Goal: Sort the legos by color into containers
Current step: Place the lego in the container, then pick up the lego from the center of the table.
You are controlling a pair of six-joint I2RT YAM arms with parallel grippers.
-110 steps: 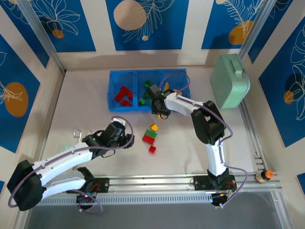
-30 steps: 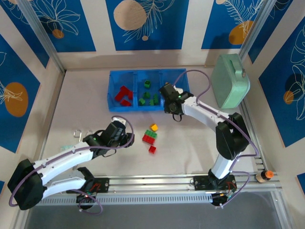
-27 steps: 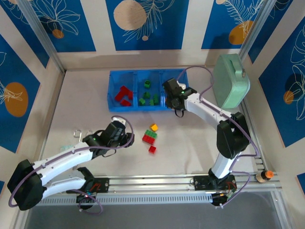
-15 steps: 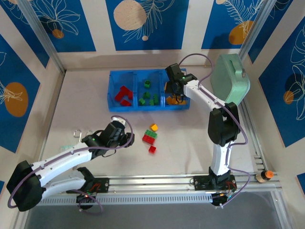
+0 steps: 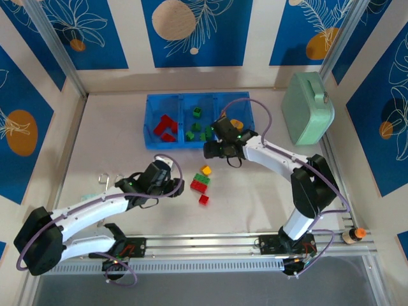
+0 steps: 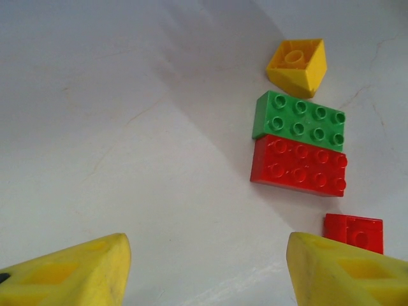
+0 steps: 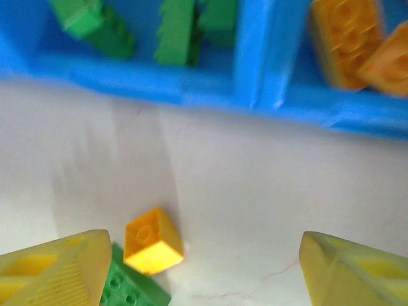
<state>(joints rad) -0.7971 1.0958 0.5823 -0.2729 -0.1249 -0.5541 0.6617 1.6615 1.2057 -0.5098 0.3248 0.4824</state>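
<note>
Near tray (image 7: 146,80) edge, four legos (image 6: 298,164), seemingly open table (image 6: 127,127)

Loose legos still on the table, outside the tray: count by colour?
Yellow brick: 1
Green brick: 1
Red bricks: 2, large red brick and small red brick
Total: 4
</note>
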